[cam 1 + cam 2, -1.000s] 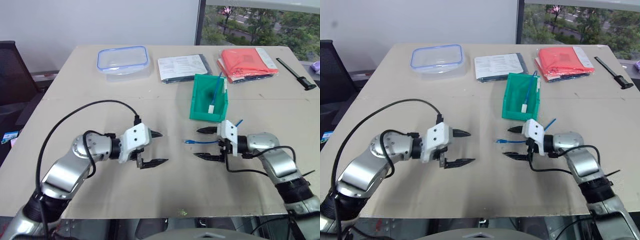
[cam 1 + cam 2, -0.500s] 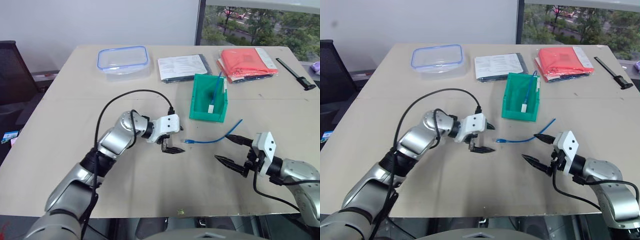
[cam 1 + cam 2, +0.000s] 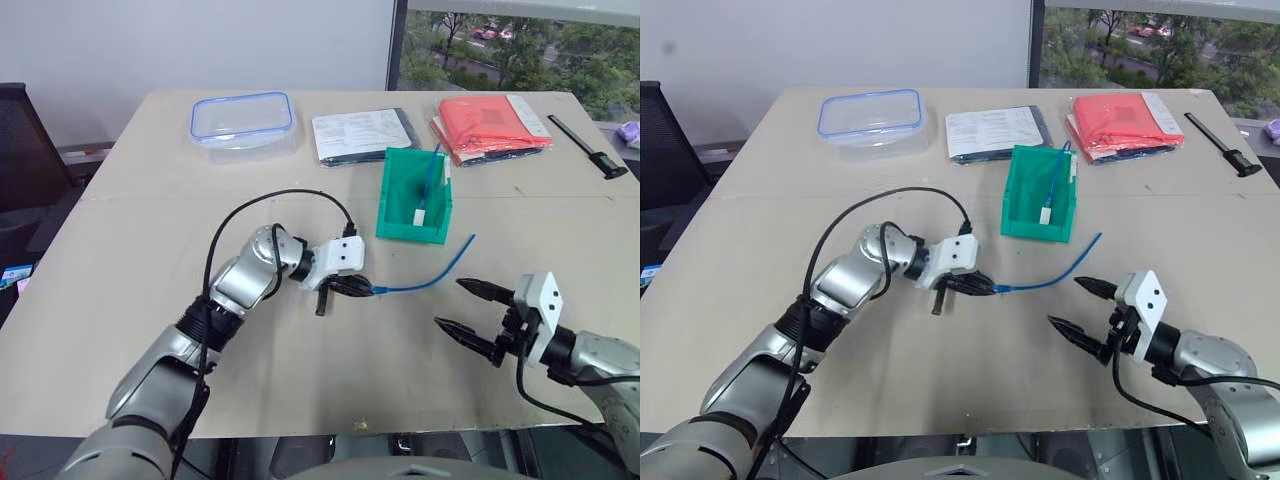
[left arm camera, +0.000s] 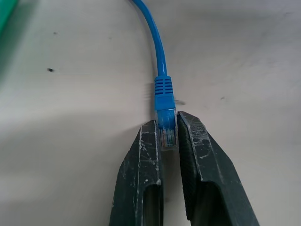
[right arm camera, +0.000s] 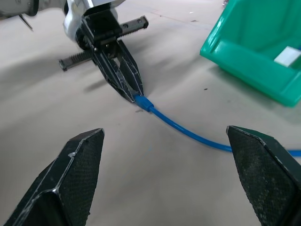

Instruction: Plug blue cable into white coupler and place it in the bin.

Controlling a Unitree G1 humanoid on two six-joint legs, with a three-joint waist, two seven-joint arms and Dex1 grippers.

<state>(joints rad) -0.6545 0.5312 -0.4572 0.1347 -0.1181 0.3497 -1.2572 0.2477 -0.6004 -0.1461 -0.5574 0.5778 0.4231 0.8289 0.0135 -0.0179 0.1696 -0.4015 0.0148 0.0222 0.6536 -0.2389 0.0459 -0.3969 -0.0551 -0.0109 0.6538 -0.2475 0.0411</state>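
The blue cable (image 3: 428, 281) lies on the table in a shallow curve, in front of the green bin (image 3: 412, 233). My left gripper (image 3: 365, 289) is shut on the clear plug at the cable's left end, and the plug (image 4: 167, 133) sits pinched between both black fingers. My right gripper (image 3: 449, 303) hovers open near the table's front right, a hand's width short of the cable and holding nothing. From the right wrist I see the cable (image 5: 188, 134) running from the left gripper toward the bin (image 5: 244, 61). The white coupler is in the bin.
Inside the bin stands a second blue cable ending in the white coupler (image 3: 422, 215). A clear blue-rimmed box (image 3: 243, 120), papers (image 3: 363, 135), a red folder (image 3: 495, 125) and a black tool (image 3: 590, 147) line the table's far side.
My left gripper reached right to the cable's plug end and shut on the plug. My right gripper pulled back toward the front right, staying open.
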